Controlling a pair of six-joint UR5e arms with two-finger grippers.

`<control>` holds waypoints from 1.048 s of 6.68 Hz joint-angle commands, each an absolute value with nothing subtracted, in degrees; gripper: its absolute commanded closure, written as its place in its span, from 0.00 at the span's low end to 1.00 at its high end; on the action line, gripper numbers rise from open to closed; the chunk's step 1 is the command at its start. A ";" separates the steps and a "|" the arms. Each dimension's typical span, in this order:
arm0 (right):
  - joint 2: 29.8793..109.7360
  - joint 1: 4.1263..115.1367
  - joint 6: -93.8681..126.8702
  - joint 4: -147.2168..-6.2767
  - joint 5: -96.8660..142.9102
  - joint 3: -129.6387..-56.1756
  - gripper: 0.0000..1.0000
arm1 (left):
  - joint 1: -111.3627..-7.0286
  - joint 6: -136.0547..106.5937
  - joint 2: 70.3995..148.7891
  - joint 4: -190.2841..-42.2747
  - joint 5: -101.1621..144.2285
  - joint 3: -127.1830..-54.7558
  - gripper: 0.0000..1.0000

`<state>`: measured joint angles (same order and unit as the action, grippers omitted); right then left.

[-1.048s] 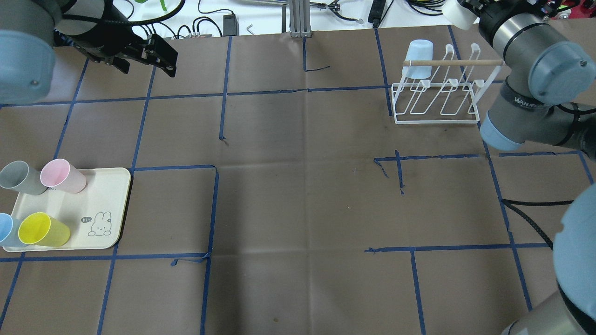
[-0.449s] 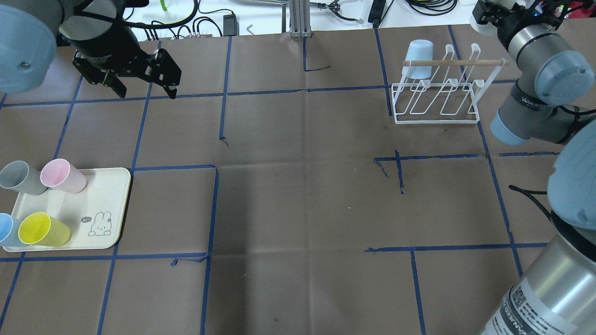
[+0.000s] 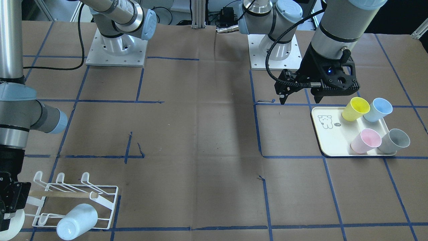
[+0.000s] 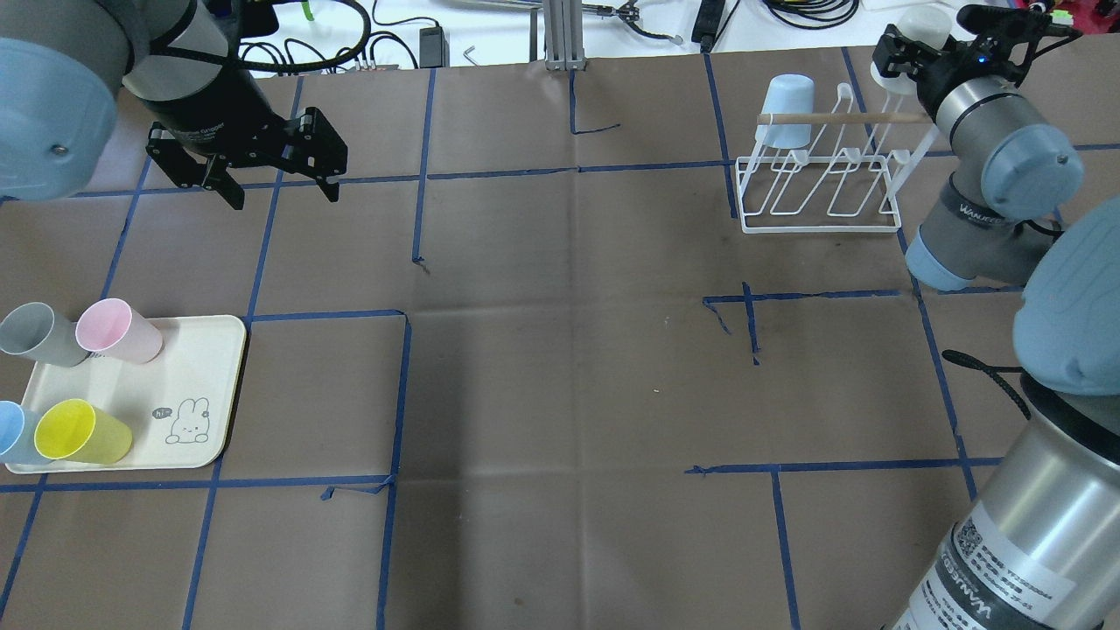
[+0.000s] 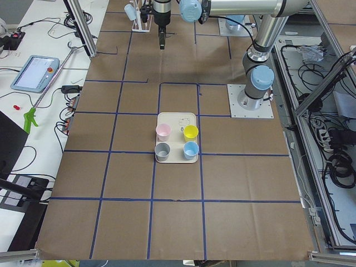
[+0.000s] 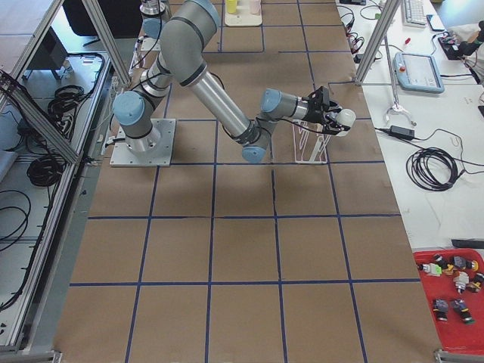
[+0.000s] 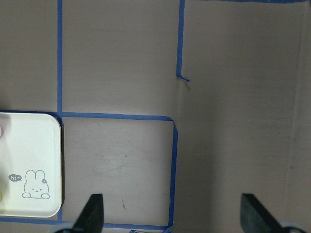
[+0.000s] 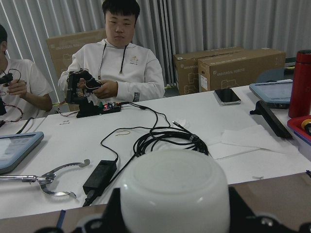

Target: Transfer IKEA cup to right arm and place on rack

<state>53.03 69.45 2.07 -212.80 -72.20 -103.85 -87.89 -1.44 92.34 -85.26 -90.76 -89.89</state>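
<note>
My right gripper is shut on a white cup, held just behind the right end of the white wire rack. In the right wrist view the cup's base fills the space between the fingers. In the front view the cup sits at the lower left beside the rack. A pale blue cup hangs upside down on the rack's left prong. My left gripper is open and empty, hovering over the table's far left. It also shows in the left wrist view.
A cream tray with a rabbit drawing lies at the near left, holding grey, pink, yellow and blue cups. Blue tape lines cross the brown table. Cables and operators sit beyond the far edge.
My left gripper has moved nearer and turned to point down at the table. My right wrist has swung right, carrying the white cup behind the rack's right end.
</note>
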 commanded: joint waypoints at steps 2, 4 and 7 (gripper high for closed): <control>53.17 69.52 2.46 -212.61 -72.86 -105.73 0.03 | -87.98 -2.90 92.81 -85.25 -90.70 -90.00 0.01; 53.70 69.52 2.29 -212.34 -72.95 -105.21 0.00 | -88.59 -4.04 92.90 -85.17 -90.70 -89.82 0.01; 57.54 69.70 3.07 -203.09 -72.95 -102.66 0.00 | -89.21 -4.40 93.08 -84.29 -90.79 -89.82 0.01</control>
